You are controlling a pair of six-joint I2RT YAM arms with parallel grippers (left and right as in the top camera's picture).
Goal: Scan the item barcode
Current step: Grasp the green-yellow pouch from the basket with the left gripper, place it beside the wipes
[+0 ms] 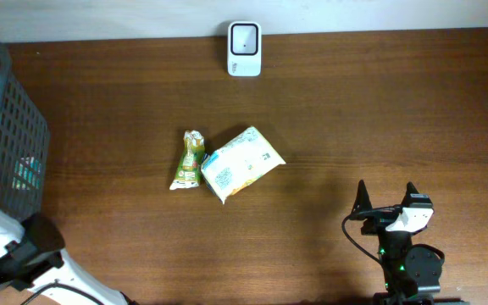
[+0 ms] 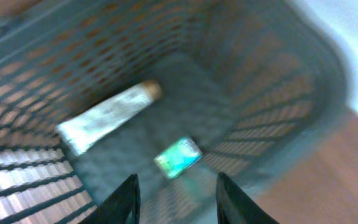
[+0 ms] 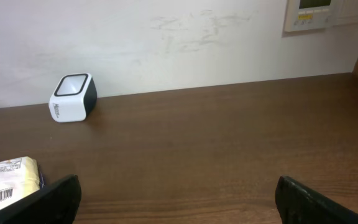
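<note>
A: Far left first. What did you put down?

B: The left gripper [image 2: 176, 186] hung over the grey basket [image 2: 278, 81] with its fingers parted and nothing between them. That view was blurred. A white tube [image 2: 107, 115] and a small green packet [image 2: 178, 157] lay on the basket floor, a little apart.

A: And on the table [image 1: 354, 102]?

B: At mid-table a green pouch [image 1: 188, 160] lay hard against a white packet [image 1: 242, 163]. Whether they touched or only lay beside each other, I could not tell. The scanner [image 1: 245, 37] stood at the far edge, well apart from both.

A: The right side?

B: The right gripper [image 1: 387, 191] sat near the front edge, jaws spread wide and empty, pointing towards the scanner. The barcode label [image 3: 0, 197] on the white packet showed low and left in its wrist view.

A: Which step, then?

B: My reading was that it stood between items. The two in the basket looked dealt with and the two on the table unscanned. The next move called for a gripper to reach one pack, close without covering the barcode, and turn that face to the scanner window. With the packs so close, taking one alone needed care.
</note>
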